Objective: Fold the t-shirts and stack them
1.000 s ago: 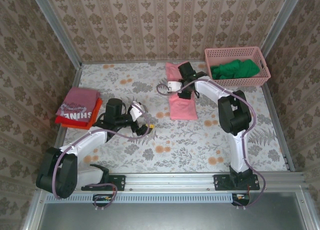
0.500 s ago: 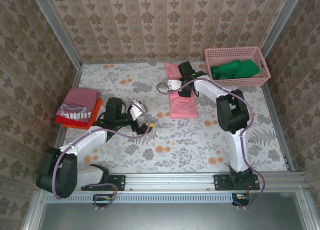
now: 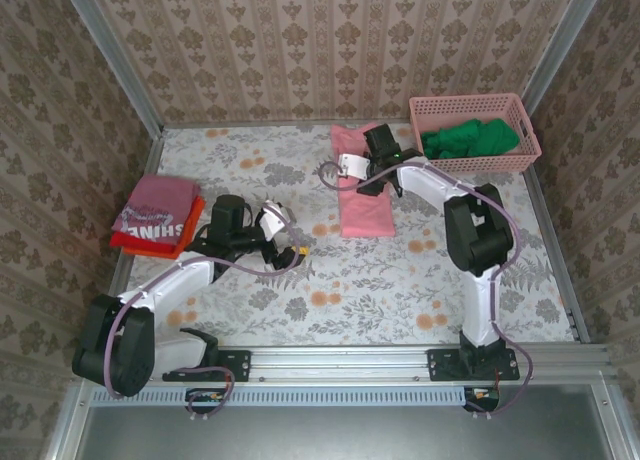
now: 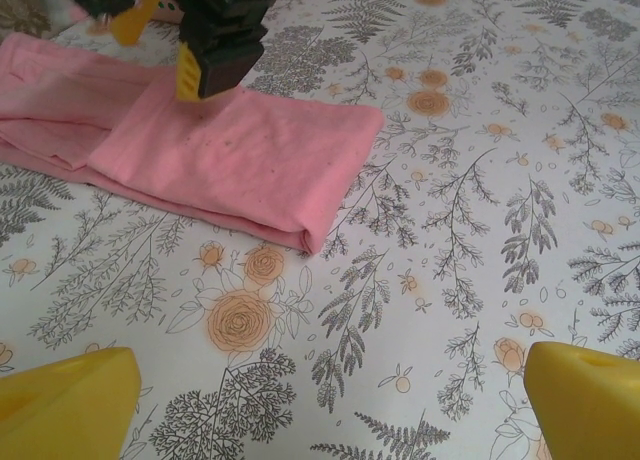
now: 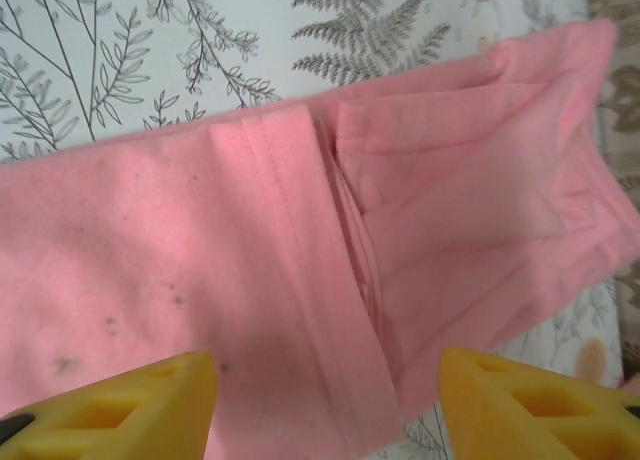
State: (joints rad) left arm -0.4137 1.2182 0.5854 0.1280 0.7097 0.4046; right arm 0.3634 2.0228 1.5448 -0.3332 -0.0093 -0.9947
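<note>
A plain salmon-pink t-shirt [image 3: 362,205] lies folded into a long strip at the table's middle back; it also lies across the left wrist view [image 4: 230,155] and under the right wrist camera [image 5: 300,280]. My right gripper [image 3: 372,168] hovers open over its far part, yellow fingertips [image 5: 120,405] wide apart above the cloth. At the left edge a dusty-red shirt with white lettering [image 3: 152,208] lies folded on an orange-red one [image 3: 150,244]. My left gripper [image 3: 285,245] stands open over bare table near the pink shirt's near end, nothing between its fingers [image 4: 70,405].
A pink lattice basket [image 3: 472,132] at the back right holds green cloth [image 3: 470,140]. Patterned walls and metal posts close in the table on three sides. A metal rail [image 3: 340,360] runs along the near edge by the arm bases.
The right gripper has moved slightly back over the pink shirt, whose far part now lies flatter and longer. The left arm has hardly moved.
</note>
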